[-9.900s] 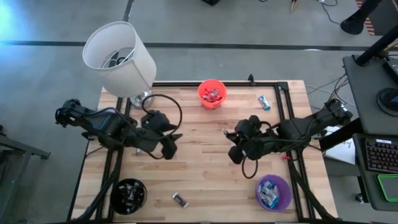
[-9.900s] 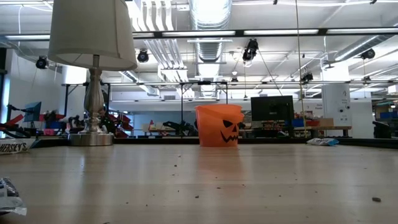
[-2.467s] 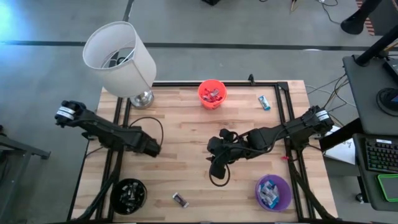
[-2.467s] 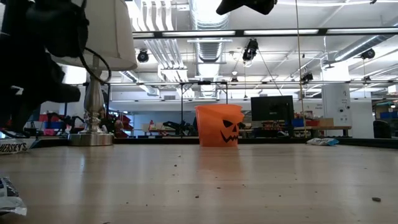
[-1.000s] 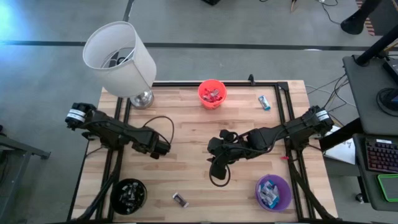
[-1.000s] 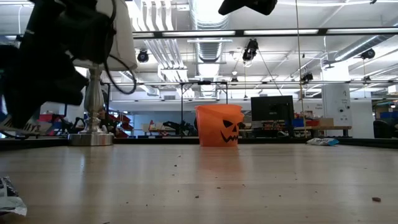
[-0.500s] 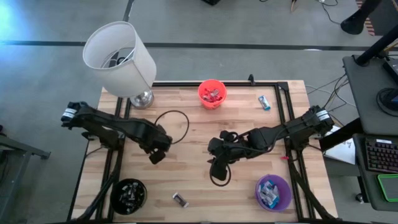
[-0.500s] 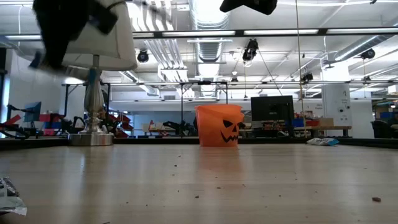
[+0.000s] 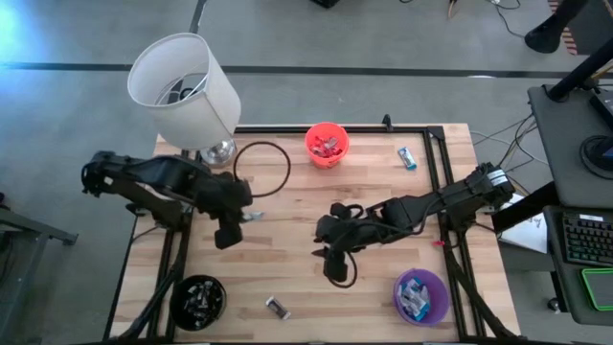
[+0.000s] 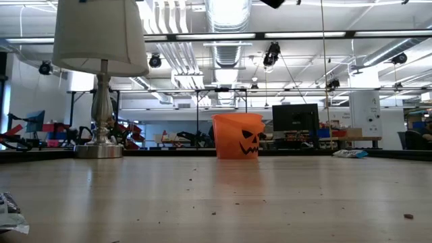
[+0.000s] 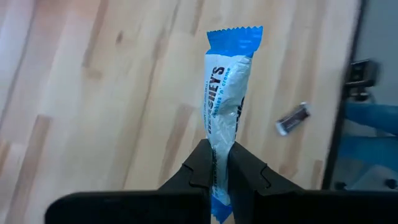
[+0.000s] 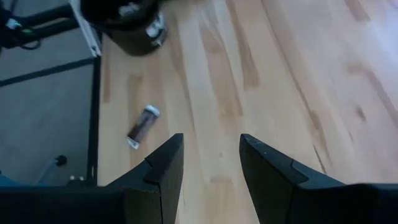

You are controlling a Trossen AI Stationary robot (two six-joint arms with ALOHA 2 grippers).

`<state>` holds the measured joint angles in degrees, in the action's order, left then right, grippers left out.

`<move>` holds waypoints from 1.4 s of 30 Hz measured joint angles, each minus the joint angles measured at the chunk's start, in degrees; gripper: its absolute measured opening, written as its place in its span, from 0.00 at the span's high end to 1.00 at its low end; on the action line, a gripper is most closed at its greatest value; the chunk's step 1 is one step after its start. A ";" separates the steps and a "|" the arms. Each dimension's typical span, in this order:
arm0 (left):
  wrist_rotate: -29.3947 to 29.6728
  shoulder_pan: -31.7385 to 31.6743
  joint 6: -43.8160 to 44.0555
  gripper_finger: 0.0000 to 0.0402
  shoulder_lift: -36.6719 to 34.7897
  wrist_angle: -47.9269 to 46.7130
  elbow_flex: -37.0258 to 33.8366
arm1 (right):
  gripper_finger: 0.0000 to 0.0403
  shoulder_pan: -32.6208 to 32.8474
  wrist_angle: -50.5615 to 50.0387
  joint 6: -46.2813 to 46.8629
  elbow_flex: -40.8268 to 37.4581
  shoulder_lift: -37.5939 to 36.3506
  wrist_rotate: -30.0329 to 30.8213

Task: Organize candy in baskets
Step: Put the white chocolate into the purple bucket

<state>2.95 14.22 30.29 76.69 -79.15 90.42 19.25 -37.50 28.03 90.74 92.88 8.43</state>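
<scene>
My left gripper [image 11: 219, 163] is shut on a light blue and white candy [image 11: 225, 106], held over the left half of the table [image 9: 287, 278]; in the high view the candy [image 9: 253, 217] shows at the fingertips. Over the table's middle my right gripper [image 12: 211, 155] stands open with nothing between its fingers. The orange basket [image 9: 326, 144] stands at the far edge, the black basket [image 9: 199, 299] at the near left, the purple basket [image 9: 421, 295] at the near right. A dark brown candy [image 9: 278, 307] lies near the front edge, a light blue one [image 9: 408, 157] at the far right. My left gripper pinches the candy between its two fingers near one end [image 11: 219, 149]. The fingers lie along the candy, and most of it sticks out past the fingertips, with the crimped blue end [image 11: 235, 40] farthest out. The candy is clear of the table.
A lamp with a white shade [image 9: 184, 88] stands at the far left corner, its base [image 10: 99, 150] on the table. A cable loop [image 9: 261, 170] lies near it. Bare wood lies between the two grippers and in front of the orange basket [image 10: 237, 136].
My left gripper has gone up with the candy, leaving the low view where the arm filled the left side a second ago. The arm has swung and turned in the high view. My right gripper has opened and moved.
</scene>
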 joint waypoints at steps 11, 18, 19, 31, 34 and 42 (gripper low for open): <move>-6.66 0.52 -8.33 0.99 -0.90 5.26 -1.26 | 0.63 -0.17 12.58 -5.66 0.00 0.00 2.21; -9.52 0.65 -14.66 0.99 -0.11 10.79 -1.98 | 0.63 -1.62 21.33 -10.23 0.00 0.00 2.32; -9.54 0.63 -15.35 0.99 -0.09 11.14 -2.00 | 0.63 -1.80 22.39 -11.05 0.00 0.00 2.33; -9.63 0.63 -21.25 0.99 -0.07 18.36 -2.06 | 0.63 -3.84 28.43 -12.26 0.04 2.48 2.10; -9.63 0.61 -22.20 0.99 -0.05 18.38 -2.06 | 0.63 -3.76 29.83 -12.26 0.04 2.49 2.05; -8.20 0.49 -24.38 0.99 0.00 20.97 -2.06 | 0.66 -3.78 30.77 -12.08 0.04 2.54 1.64</move>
<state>-5.25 14.71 5.90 76.69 -58.17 88.36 15.46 -6.72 15.94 90.78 95.42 10.07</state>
